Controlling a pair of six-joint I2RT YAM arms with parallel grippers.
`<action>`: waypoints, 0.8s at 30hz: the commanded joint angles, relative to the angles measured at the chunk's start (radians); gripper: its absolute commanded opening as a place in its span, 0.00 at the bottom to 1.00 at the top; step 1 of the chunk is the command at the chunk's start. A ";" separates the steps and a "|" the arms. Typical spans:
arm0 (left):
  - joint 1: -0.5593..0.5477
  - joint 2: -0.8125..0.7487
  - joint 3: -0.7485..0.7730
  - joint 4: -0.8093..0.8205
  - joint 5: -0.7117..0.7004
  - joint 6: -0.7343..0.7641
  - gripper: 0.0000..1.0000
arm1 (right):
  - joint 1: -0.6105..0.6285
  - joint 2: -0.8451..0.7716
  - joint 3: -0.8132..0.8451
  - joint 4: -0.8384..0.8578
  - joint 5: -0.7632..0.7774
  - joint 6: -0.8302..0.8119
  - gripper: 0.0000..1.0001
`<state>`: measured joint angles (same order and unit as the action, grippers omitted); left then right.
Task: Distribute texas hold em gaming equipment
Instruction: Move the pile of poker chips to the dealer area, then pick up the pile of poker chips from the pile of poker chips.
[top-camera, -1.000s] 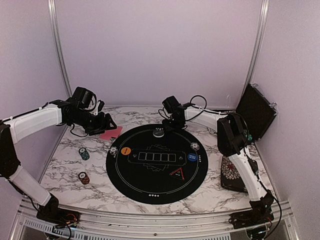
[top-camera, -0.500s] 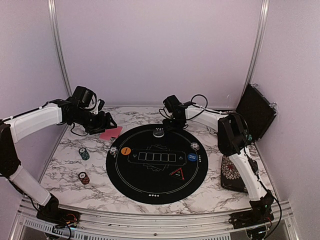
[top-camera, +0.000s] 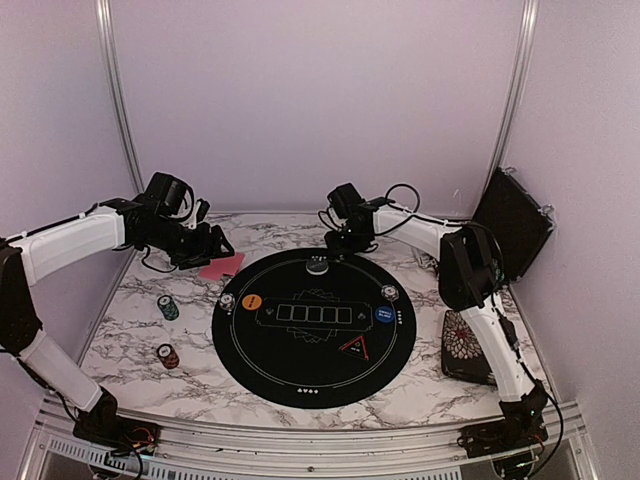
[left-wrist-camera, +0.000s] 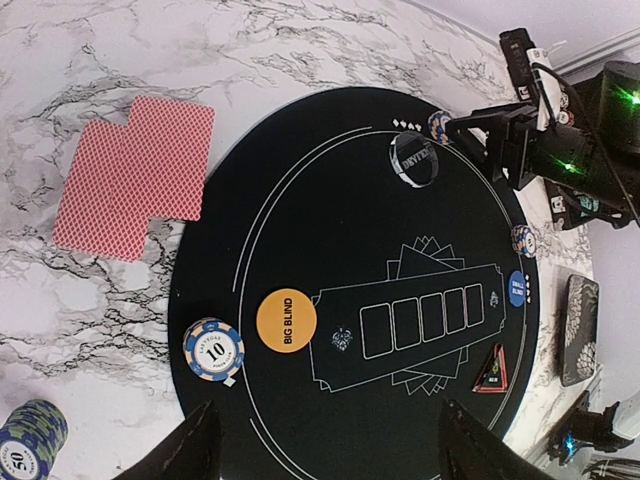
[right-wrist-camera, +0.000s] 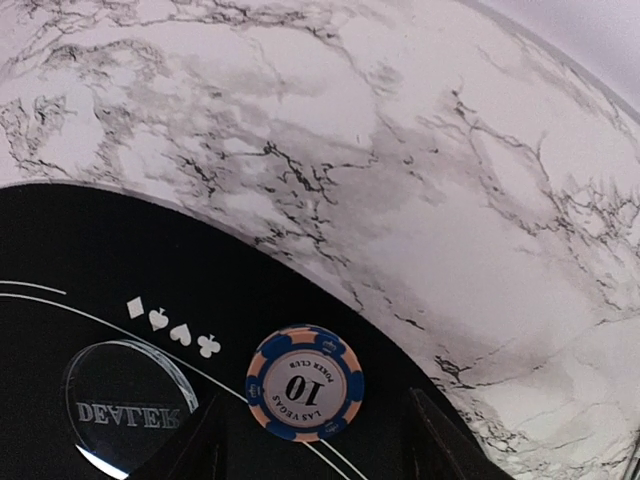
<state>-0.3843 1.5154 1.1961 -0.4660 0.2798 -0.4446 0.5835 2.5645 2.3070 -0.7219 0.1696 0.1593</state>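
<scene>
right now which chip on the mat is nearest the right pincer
the 10 chip at the mat's far edge, beside the dealer button; the others sit by the orange button and blue button

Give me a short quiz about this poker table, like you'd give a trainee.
1. True or false: the two red-backed cards lie on the black mat.
2. What is printed on the orange button? A) DEALER B) BIG BLIND C) SMALL BLIND
3. Fill in: the chip below the open right gripper shows the number ___.
Key: 1 false, they lie on the marble tabletop beside it; 2 B; 3 10.
</scene>
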 joint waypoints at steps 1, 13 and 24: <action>0.005 0.010 0.024 0.017 0.001 -0.002 0.75 | -0.010 -0.114 -0.012 0.002 0.011 0.003 0.57; 0.005 -0.040 -0.033 0.003 -0.048 -0.037 0.75 | 0.020 -0.365 -0.304 0.115 0.013 0.032 0.58; 0.004 -0.185 -0.145 -0.103 -0.151 -0.104 0.75 | 0.082 -0.604 -0.612 0.244 -0.006 0.049 0.59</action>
<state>-0.3843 1.4029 1.0889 -0.4969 0.1974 -0.5133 0.6426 2.0464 1.7599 -0.5556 0.1722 0.1902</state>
